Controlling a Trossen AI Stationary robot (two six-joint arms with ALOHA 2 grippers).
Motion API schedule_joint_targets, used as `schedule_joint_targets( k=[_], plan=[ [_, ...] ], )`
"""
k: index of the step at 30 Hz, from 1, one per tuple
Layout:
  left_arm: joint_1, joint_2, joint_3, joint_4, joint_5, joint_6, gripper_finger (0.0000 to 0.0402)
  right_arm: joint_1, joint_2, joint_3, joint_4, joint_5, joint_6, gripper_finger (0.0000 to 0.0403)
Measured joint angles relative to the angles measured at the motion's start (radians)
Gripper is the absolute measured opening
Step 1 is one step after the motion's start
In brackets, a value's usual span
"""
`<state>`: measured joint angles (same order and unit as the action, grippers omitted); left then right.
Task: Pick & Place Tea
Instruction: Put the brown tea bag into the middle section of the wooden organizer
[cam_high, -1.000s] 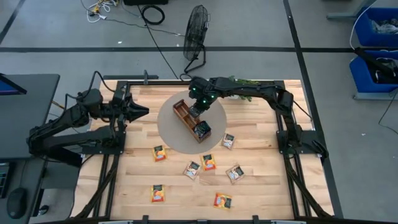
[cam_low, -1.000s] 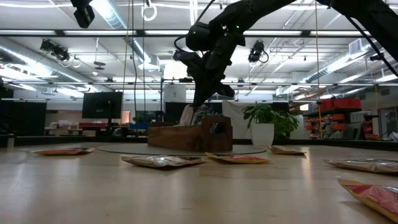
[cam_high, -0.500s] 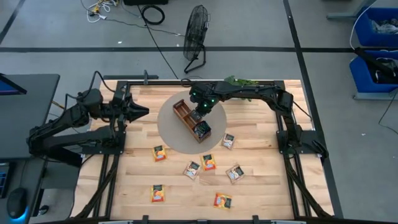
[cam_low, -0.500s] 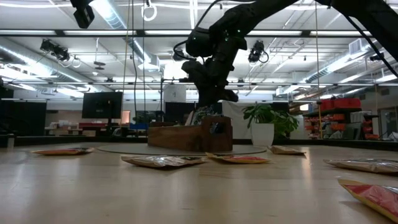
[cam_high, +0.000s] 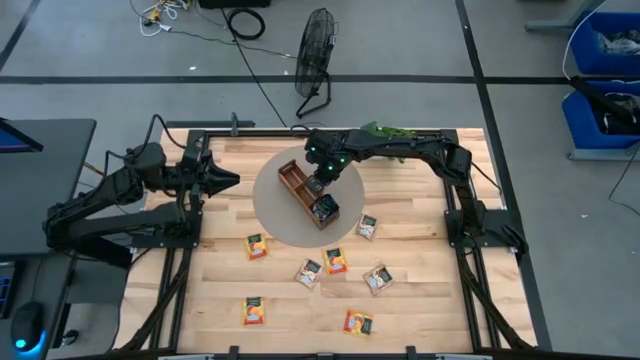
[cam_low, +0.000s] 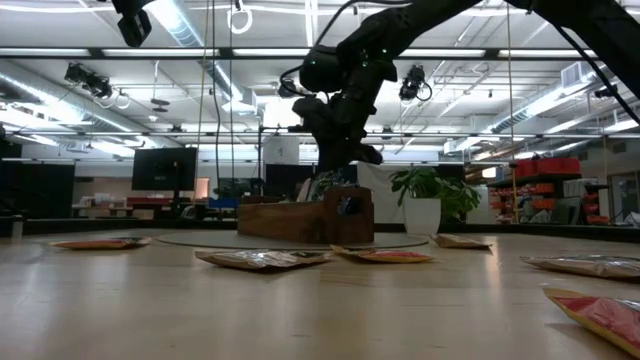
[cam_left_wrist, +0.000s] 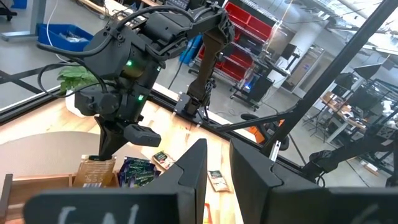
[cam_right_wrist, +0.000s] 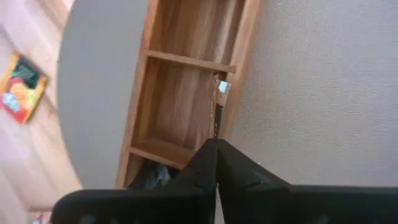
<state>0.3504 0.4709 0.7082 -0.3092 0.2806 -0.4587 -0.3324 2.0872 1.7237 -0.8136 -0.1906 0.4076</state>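
Right gripper sits at centre frame in the high view, over the middle compartment of the wooden tray, which lies diagonally on the grey round mat. In the right wrist view the fingers are pressed together on the edge of a thin beige sachet, which stands on edge inside that compartment against the tray wall. Its long axis runs straight out from the fingertips, so it lies directly below the jaws. Judgement: release is next, and it should stay upright. Dark sachets already fill the tray's lower-right compartment; loose orange ones lie across the lower table. Right arm reaches in from upper right, wrist pitched down. Left gripper waits at left, well apart, jaws slightly parted, holding nothing.
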Motion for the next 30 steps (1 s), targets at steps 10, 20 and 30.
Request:
schedule_joint_targets(
  k=[10, 20, 30],
  plan=[
    [0.000, 0.000, 0.000, 0.000, 0.000, -0.001, 0.0071, -0.002, 0.000, 0.000, -0.001, 0.020, -0.006, 0.0070],
    [0.000, 0.000, 0.000, 0.000, 0.000, -0.001, 0.0071, -0.008, -0.019, -0.001, -0.022, 0.068, -0.024, 0.0186],
    [0.000, 0.000, 0.000, -0.004, 0.000, -0.002, 0.0071, 0.012, -0.103, -0.001, -0.075, 0.040, -0.179, 0.0201]
  ],
)
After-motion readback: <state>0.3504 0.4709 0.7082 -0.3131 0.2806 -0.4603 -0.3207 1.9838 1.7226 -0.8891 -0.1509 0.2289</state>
